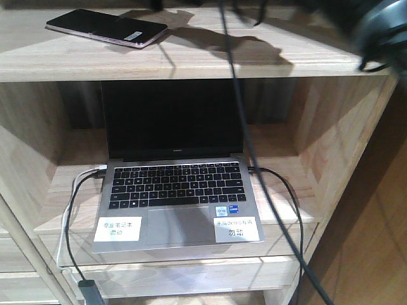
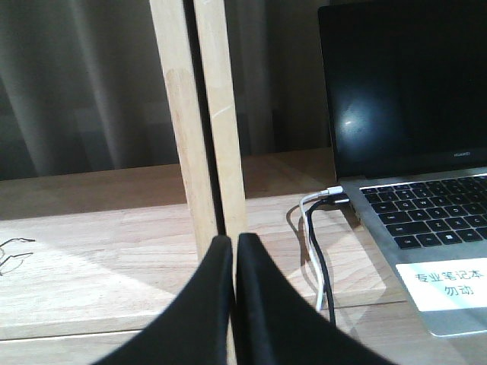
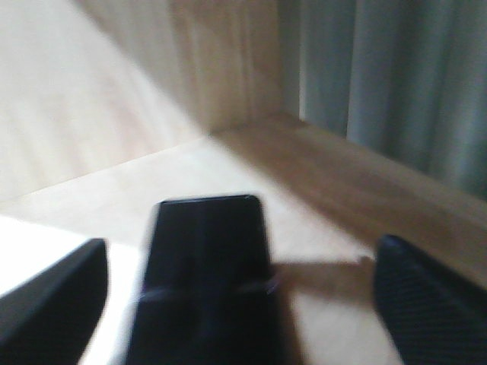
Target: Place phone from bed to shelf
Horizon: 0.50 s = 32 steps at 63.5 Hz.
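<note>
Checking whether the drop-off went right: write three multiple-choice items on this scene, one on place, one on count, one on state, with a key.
1. Where does the phone lie?
A. on the shelf's top board
B. on the laptop's keyboard
C. on the floor

2. How many white labels are on the laptop?
A. none
B. two
C. four

3. How is the right tool set?
A. shut on the phone
B. shut on a cable
C. open, phone between its fingers

Key: 1 A, the front view shows it flat on the top board; 2 B, one sits either side of the trackpad; 3 C, the right wrist view shows gaps on both sides.
</note>
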Motion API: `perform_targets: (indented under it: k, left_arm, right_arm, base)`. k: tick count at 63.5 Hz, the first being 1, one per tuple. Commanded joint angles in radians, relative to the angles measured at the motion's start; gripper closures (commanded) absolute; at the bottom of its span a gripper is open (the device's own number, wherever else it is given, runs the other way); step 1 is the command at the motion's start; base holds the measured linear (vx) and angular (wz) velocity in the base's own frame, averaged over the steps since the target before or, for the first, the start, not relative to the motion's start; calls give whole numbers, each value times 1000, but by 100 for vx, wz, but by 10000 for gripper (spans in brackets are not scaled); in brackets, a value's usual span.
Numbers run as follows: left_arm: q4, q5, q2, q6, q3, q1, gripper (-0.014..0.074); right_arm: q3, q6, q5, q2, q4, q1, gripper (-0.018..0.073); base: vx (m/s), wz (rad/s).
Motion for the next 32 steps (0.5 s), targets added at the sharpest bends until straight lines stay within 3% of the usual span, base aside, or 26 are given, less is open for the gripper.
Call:
perform_targets:
  k: [1,32]
  left_arm:
    - [-5,-71,-11,-4,-26,0,596]
    - [-5,-71,-11,-4,-26,0,596]
  right_arm:
    - [-26,-8,64,-35,87,0,560]
    - [-26,-8,64,-35,87,0,560]
  base:
    - [0,0]
    - [0,0]
